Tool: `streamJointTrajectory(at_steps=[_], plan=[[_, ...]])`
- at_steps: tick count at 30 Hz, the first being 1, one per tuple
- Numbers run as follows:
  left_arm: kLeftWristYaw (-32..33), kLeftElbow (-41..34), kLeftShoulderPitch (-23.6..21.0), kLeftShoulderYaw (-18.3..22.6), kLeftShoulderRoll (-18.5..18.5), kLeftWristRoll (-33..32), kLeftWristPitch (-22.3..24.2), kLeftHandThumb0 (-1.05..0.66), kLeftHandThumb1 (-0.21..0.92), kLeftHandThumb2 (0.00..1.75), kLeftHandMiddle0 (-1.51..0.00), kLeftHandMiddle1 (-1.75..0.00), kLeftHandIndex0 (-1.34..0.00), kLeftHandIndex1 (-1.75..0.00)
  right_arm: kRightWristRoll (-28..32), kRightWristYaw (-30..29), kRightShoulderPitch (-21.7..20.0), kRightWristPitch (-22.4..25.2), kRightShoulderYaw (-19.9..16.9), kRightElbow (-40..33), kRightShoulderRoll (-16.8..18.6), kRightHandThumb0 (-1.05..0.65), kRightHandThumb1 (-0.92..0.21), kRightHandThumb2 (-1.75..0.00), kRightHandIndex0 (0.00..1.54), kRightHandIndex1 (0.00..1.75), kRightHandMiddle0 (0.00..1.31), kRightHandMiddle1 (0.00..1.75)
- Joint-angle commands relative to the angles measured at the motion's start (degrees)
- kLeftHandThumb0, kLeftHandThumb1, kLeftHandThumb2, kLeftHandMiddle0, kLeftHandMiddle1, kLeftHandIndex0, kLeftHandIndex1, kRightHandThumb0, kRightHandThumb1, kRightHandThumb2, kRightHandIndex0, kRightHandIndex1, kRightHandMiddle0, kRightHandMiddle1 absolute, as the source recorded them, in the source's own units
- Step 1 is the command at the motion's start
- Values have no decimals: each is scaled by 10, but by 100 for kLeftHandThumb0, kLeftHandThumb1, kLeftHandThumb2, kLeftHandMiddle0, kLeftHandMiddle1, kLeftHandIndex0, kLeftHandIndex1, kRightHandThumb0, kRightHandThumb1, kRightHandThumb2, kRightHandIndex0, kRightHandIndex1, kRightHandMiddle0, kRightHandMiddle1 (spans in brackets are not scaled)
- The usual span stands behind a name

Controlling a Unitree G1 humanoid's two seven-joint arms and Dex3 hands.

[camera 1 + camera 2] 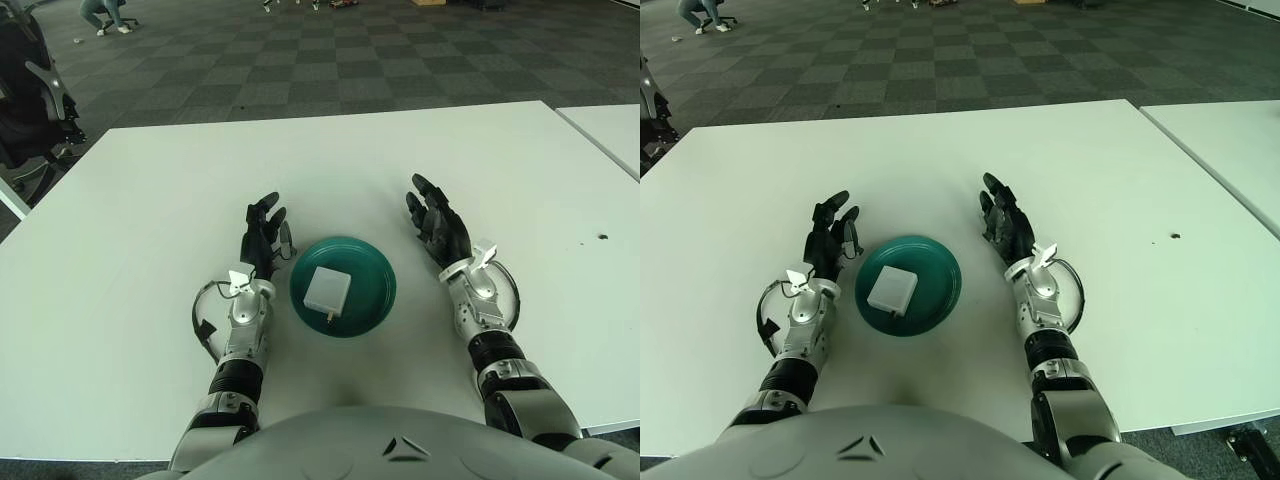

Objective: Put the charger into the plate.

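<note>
Starting at the right hand [438,225], I note its fingers spread and holding nothing, just right of the plate [375,265], with the left hand [264,232] likewise spread and empty just left of it. My one concern is a hand clipping the rim and tipping out the charger [328,289], which lies flat in the middle. I count two hands, one plate, one charger.
</note>
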Motion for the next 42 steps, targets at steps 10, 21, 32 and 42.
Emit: streamJointTrajectory(at_steps=[10, 21, 32, 42], plan=[[-11, 64, 136, 29, 3, -22, 13, -85, 92, 90, -28, -54, 0, -91, -27, 13, 108, -13, 1, -10, 56, -104, -92, -87, 0, 0, 0, 61], [25, 41, 171, 19, -8, 15, -29, -84, 92, 91, -25, -56, 0, -88, -119, -137, 150, 42, 22, -10, 110, -96, -92, -97, 0, 0, 0, 45], [175, 9, 211, -4, -26, 160, -140, -83, 92, 101, -25, -20, 0, -74, -150, -226, 170, 85, 22, -38, 146, -96, -92, -91, 0, 0, 0, 29], [212, 40, 196, -35, 6, 181, -136, -84, 92, 108, -16, -7, 0, -49, -168, -222, 174, 110, 43, -49, 141, -98, -92, -91, 0, 0, 0, 13]])
